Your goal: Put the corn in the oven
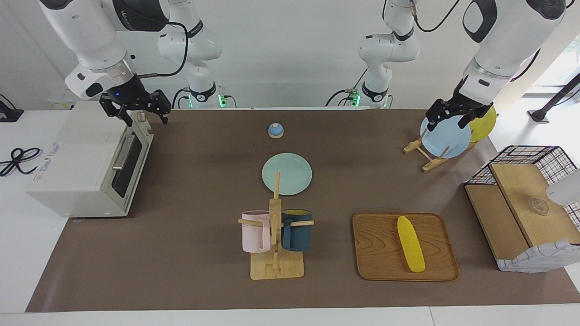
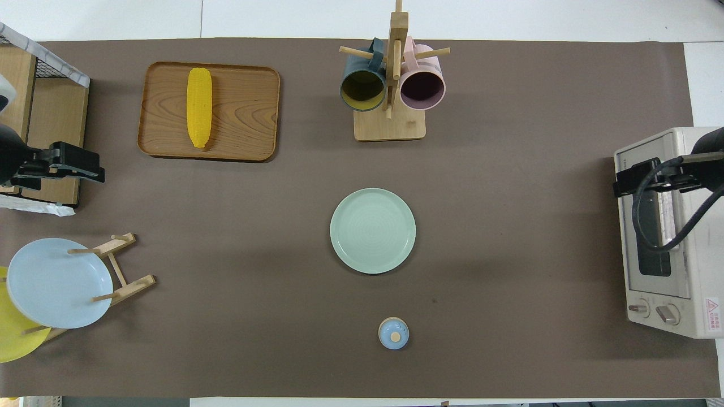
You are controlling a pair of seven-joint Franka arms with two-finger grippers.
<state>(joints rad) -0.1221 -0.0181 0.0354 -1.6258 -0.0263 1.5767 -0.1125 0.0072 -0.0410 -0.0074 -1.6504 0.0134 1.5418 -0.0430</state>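
Observation:
The yellow corn (image 1: 411, 244) (image 2: 199, 107) lies lengthwise on a wooden tray (image 1: 376, 246) (image 2: 243, 113), toward the left arm's end of the table and far from the robots. At the right arm's end stands the cream-white oven (image 1: 77, 167) (image 2: 662, 254), its dark glass door shut. My right gripper (image 1: 146, 118) (image 2: 628, 181) hangs open and empty over the oven's top edge, toward the end farther from the robots. Beyond the plate rack, my left gripper (image 1: 447, 124) (image 2: 85, 167) is raised, open and holding nothing. Neither gripper is near the corn.
A mint-green plate (image 1: 287, 174) lies mid-table, and a small blue lidded pot (image 1: 275, 130) sits nearer to the robots. A wooden mug tree (image 1: 275, 253) holds a pink and a dark-blue mug. The rack (image 1: 426, 158) carries a blue and a yellow plate. Beside the tray stands a wire-and-wood shelf (image 1: 521, 203).

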